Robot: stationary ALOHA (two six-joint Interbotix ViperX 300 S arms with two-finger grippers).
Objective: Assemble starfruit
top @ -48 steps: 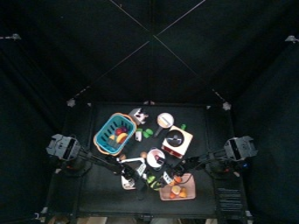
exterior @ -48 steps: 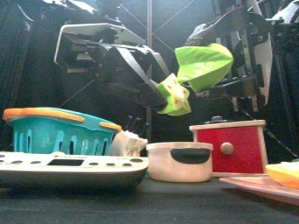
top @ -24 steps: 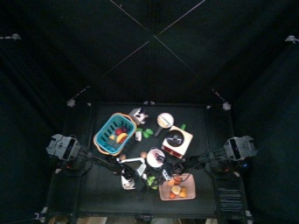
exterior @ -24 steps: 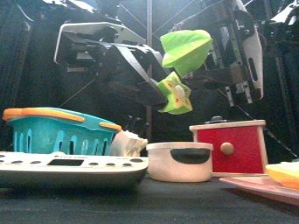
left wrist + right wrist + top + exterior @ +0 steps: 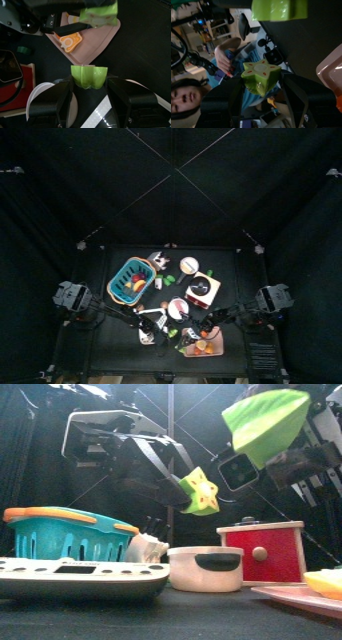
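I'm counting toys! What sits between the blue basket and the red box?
Seen from the front, a white pot with a black handle sits between basket and red box.

From above, you see a dim enclosure: the black curtains (image 5: 171,188) swallow most light, and only the small table (image 5: 120,343) in the middle is lit. At table height, light falls from overhead; the starfruit piece (image 5: 270,422) held high on the right is bright on its upper face and slightly soft with blur. The scale (image 5: 80,579) at the near edge is fairly sharp. In the left wrist view, the starfruit half (image 5: 89,76) between the jaws is evenly lit against deep shadow. Beyond the right jaws, the room behind is brighter and blurred.
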